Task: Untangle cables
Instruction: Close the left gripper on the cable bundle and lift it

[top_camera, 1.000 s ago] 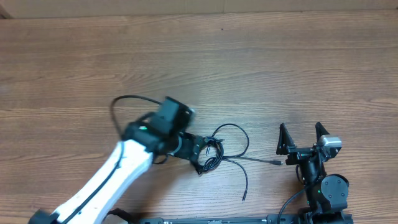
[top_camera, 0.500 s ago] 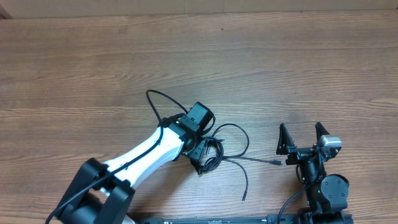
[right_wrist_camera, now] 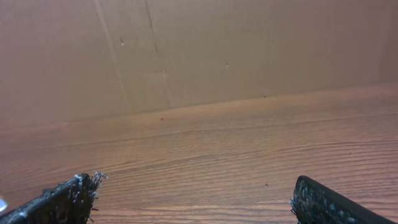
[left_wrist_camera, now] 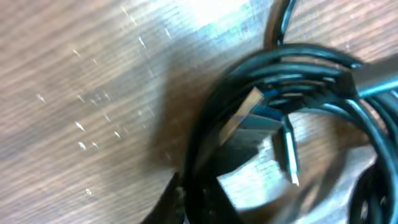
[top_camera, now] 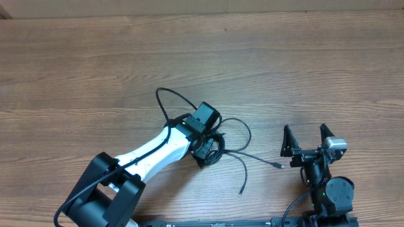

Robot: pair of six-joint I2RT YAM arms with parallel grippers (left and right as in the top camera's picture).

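The cables (top_camera: 219,150) lie as a small black knot on the wooden table (top_camera: 265,69), near its front. One loop arcs out to the right, and two loose ends trail toward a plug (top_camera: 276,165) and a tip (top_camera: 240,191). My left gripper (top_camera: 207,153) is down on the knot's left side, shut on its strands. In the left wrist view the coiled cables (left_wrist_camera: 292,59) fill the right half of the frame, with a metal plug (left_wrist_camera: 287,152) inside the coil, and my left gripper (left_wrist_camera: 193,205) pinches black strands at the bottom edge. My right gripper (top_camera: 307,140) rests open and holds nothing, to the right of the plug.
The left arm's own thicker black wire (top_camera: 169,99) loops up behind its wrist. In the right wrist view the right gripper (right_wrist_camera: 196,199) faces bare table (right_wrist_camera: 205,143) and a brown cardboard wall (right_wrist_camera: 199,50) at the far edge.
My left gripper has gone from open to shut on the cable knot. The left arm moved down, and the loose cable ends shifted slightly left. The right arm stayed still.
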